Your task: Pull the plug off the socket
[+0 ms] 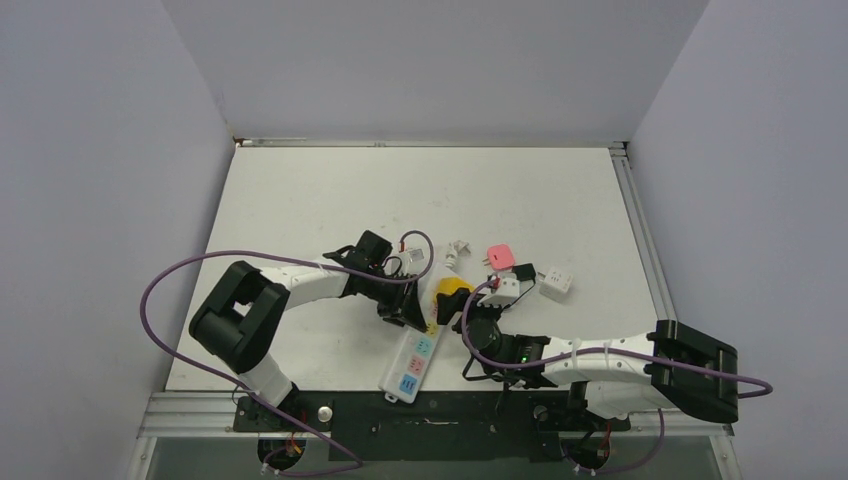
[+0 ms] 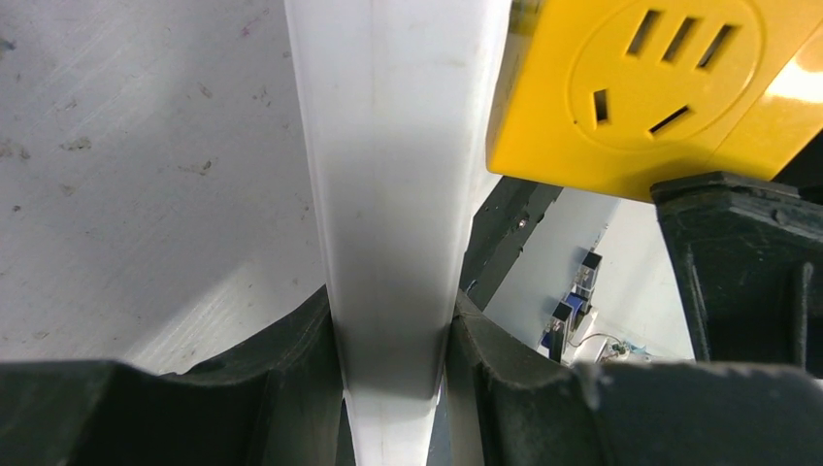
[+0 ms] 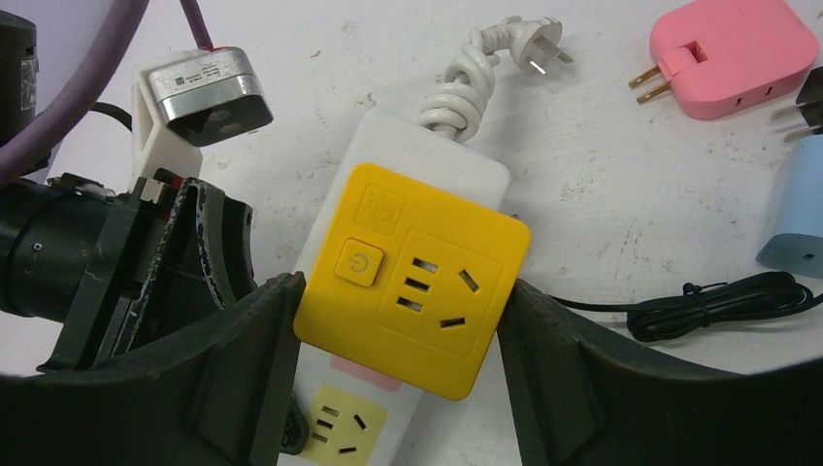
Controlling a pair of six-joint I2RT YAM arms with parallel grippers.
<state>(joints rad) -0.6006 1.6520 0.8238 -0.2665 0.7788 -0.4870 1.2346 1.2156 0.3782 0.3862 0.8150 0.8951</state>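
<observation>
The socket, a long white power strip (image 1: pixel 412 362), lies near the table's front edge, with its coiled white cord at the far end. A yellow square plug (image 1: pixel 452 293) sits on its far end. My left gripper (image 1: pixel 408 312) is shut on the strip's sides; in the left wrist view its fingers (image 2: pixel 291 369) press the white body (image 2: pixel 388 194). My right gripper (image 3: pixel 398 301) is shut on the yellow plug (image 3: pixel 417 291), one finger on each side. The plug covers the strip's (image 3: pixel 388 146) first outlets; a yellow outlet face (image 3: pixel 340 417) shows below. Its pins are hidden.
A pink adapter (image 1: pixel 499 256) lies behind the plug, a white cube adapter (image 1: pixel 556 283) to its right. The right wrist view shows the cord's loose plug (image 3: pixel 529 44), a black cable (image 3: pixel 718 306) and a pale blue adapter (image 3: pixel 801 218). Walls enclose the table.
</observation>
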